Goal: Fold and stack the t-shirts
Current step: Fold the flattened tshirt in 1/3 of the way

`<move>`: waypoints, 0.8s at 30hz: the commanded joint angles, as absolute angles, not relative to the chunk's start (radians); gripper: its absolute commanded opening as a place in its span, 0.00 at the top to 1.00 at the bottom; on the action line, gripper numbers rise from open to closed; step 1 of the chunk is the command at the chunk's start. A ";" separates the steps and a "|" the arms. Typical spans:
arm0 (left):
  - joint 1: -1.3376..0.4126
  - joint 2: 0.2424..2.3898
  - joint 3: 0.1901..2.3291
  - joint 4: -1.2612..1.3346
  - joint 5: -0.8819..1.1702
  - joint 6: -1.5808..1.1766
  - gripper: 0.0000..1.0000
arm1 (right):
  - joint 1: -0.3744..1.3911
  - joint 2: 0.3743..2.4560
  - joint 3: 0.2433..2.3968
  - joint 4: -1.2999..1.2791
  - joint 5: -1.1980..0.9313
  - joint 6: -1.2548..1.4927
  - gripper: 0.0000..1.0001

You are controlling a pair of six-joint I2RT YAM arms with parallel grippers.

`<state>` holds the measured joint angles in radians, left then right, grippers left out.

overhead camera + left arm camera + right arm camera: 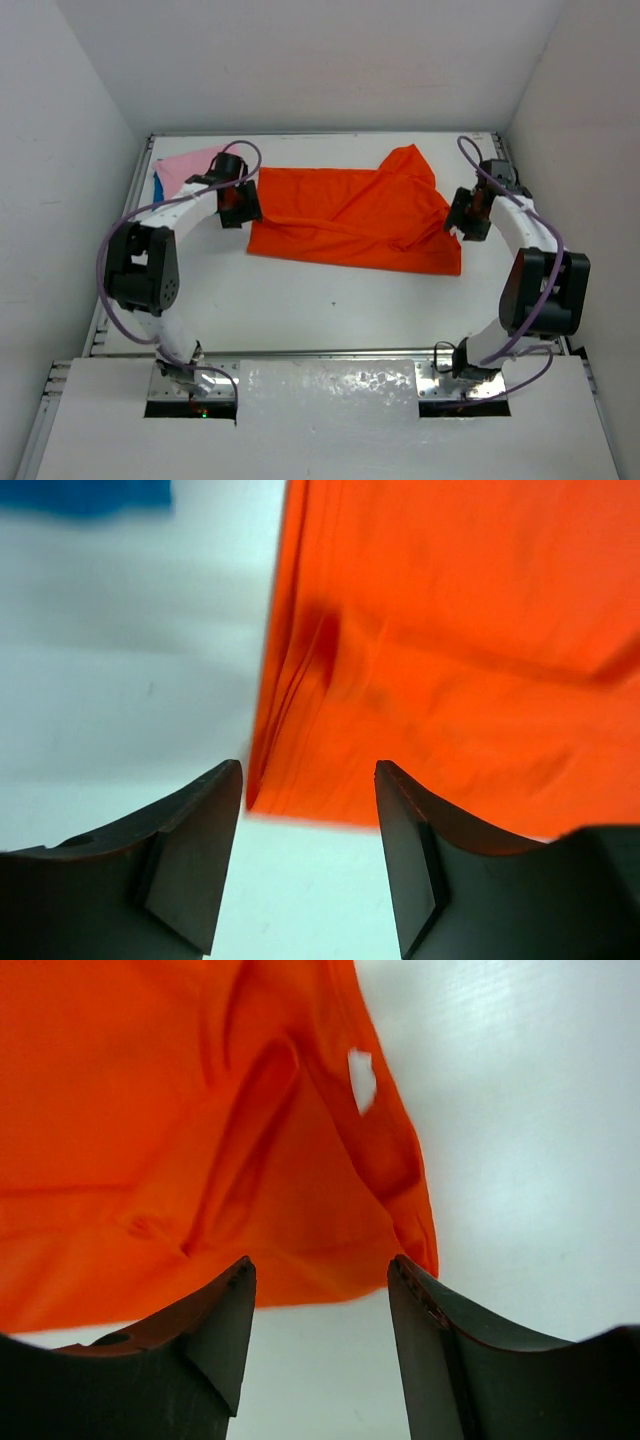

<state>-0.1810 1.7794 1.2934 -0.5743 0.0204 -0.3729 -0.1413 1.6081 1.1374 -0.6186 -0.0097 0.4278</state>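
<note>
The orange-red t-shirt lies partly folded across the middle of the table, with a raised flap at its far right. My left gripper is open and empty at the shirt's left edge; the left wrist view shows that edge just ahead of the jaws. My right gripper is open and empty at the shirt's right edge, which shows in the right wrist view. The pink t-shirt lies at the far left, behind my left arm. A sliver of the blue t-shirt shows beside it, and blurred in the left wrist view.
White walls enclose the table on three sides. The table's left edge runs close to my left arm, the right edge close to my right arm. Bare white table lies between the orange shirt and the arm bases.
</note>
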 commanded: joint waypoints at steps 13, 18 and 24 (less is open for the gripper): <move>-0.170 1.653 0.979 -0.351 0.089 -0.333 0.49 | -0.170 1.517 0.916 -0.543 -0.164 0.301 0.46; -0.170 1.680 0.996 -0.322 0.084 -0.334 0.49 | -0.183 1.555 0.965 -0.566 -0.163 0.285 0.47; -0.170 1.704 1.008 -0.302 0.109 -0.347 0.51 | -0.190 1.578 0.974 -0.561 -0.166 0.291 0.49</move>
